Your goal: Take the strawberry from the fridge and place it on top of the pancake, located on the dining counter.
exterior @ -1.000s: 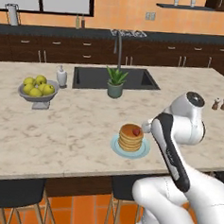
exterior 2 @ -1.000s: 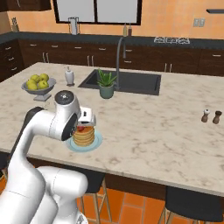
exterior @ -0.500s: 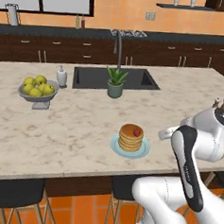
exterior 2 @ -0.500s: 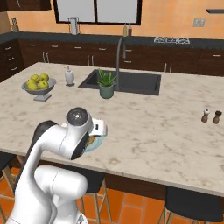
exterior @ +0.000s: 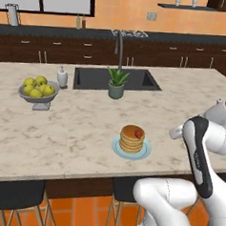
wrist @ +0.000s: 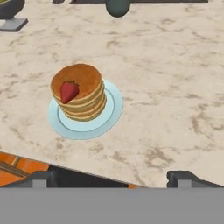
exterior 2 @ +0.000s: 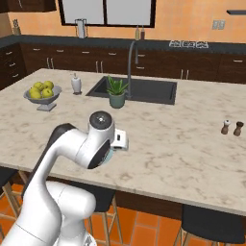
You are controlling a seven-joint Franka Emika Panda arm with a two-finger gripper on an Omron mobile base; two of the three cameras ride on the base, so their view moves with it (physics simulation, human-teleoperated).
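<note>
The strawberry (exterior: 139, 133) (wrist: 68, 91) lies on the edge of the top disc of the pancake (exterior: 131, 139) (wrist: 81, 94), a golden stack on a light blue plate (wrist: 111, 113). The plate stands near the front edge of the beige dining counter (exterior: 61, 130) (wrist: 175, 65). My gripper (wrist: 113, 177) is open and holds nothing. It hangs back over the counter's near edge, apart from the stack, which shows up and to the left in the hand view. In the right base view my arm (exterior 2: 96, 144) covers the pancake. The fridge is out of view.
A grey bowl of yellow-green fruits (exterior: 37, 91) stands at the counter's left. A potted plant (exterior: 116, 84) sits before the black sink (exterior: 115, 79) and tap (exterior 2: 130, 60). Salt and pepper shakers (exterior 2: 232, 128) stand at the right. Dark stools (exterior 2: 211, 226) line the near side.
My arm has swung back from above the pancake, to the right and toward the counter's near edge. The strawberry stays on the stack.
</note>
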